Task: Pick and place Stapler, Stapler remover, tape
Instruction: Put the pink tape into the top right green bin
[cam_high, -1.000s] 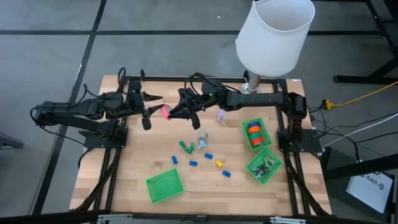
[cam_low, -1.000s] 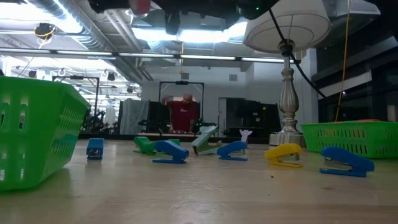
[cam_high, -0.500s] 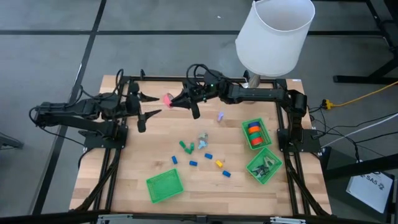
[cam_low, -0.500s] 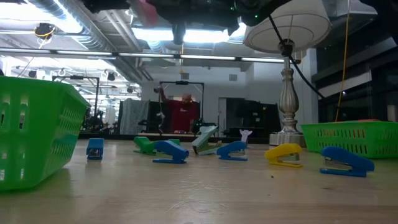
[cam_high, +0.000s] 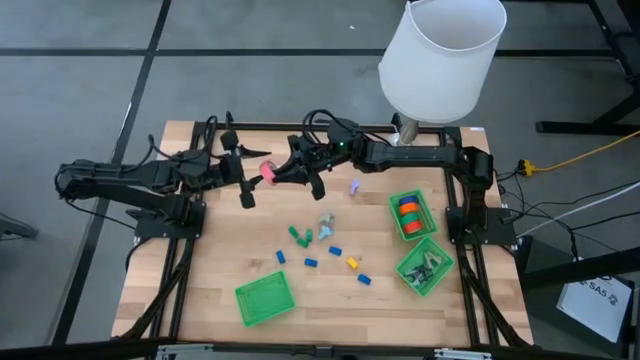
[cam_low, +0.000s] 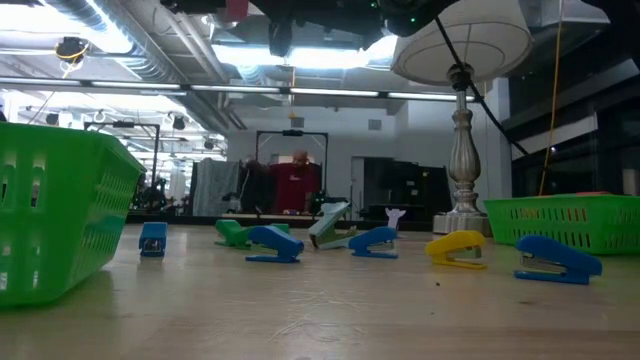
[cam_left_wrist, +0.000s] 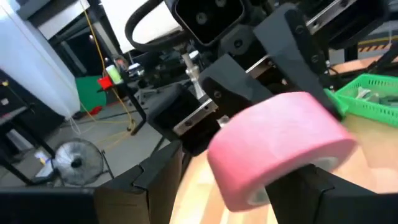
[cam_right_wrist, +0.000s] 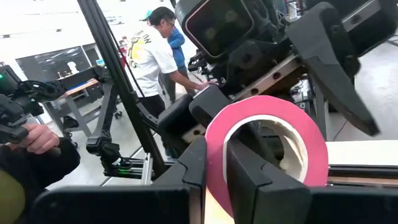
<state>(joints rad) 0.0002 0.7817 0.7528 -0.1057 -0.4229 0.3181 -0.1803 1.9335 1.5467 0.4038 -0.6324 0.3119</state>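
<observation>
Pink tape (cam_right_wrist: 267, 149), right pincer (cam_high: 272, 172) gripping

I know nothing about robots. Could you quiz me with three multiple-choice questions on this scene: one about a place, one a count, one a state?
1. Where is the pink tape roll?
A) in a basket
B) in the air between the left gripper and the right gripper
C) on the floor
2. How many green baskets are there?
A) one
B) two
C) three
3. The right gripper is:
A) open and empty
B) shut on the pink tape roll
C) out of view
Answers: B, it hangs between them above the wood; C, the high view shows three; B, its fingers pinch the roll's wall.
</observation>
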